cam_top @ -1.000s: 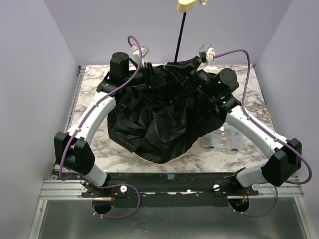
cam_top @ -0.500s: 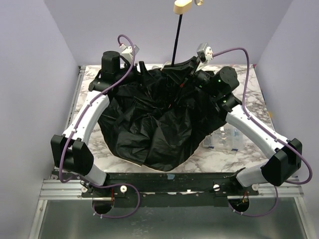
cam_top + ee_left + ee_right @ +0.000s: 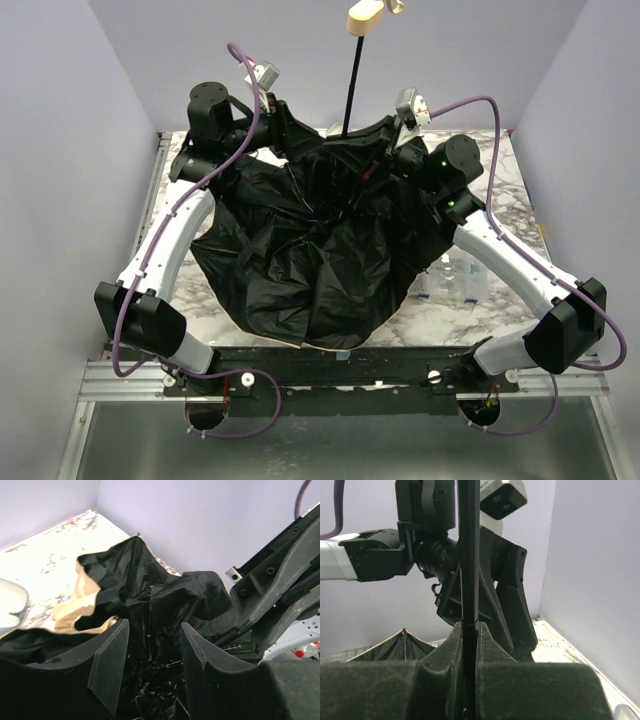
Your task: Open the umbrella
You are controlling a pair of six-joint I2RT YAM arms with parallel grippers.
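1. Black cloth covers most of the marble surface [image 3: 505, 185]. The umbrella [image 3: 310, 250] sits in the middle between the two arms, its canopy crumpled and only partly spread, with the dark inner side facing up.
2. Tan outer fabric [image 3: 75, 605] shows only in small patches. From above it is a thin strip at the near edge of the canopy, and in the left wrist view it is a folded flap against the marble.
3. From the far middle of the canopy the thin black shaft [image 3: 352, 90] rises in front of the lavender wall, leaning a little to the right. The beige handle [image 3: 365, 17] sits at its very top.
4. Low on that shaft, just above the bunched cloth, the right claw [image 3: 469, 630] is pressed together and pinching the rod. In its own wrist view the rod runs straight up between the two dark pads.
5. Over the far left part of the canopy, close to the foot of the shaft, the left claw [image 3: 154, 630] is spread. Folds of cloth and thin ribs lie in the gap between its fingers, but I cannot tell whether either finger touches them.
6. Beside the right arm a clear plastic box [image 3: 455, 280] rests on the surface, just at the canopy's right edge.
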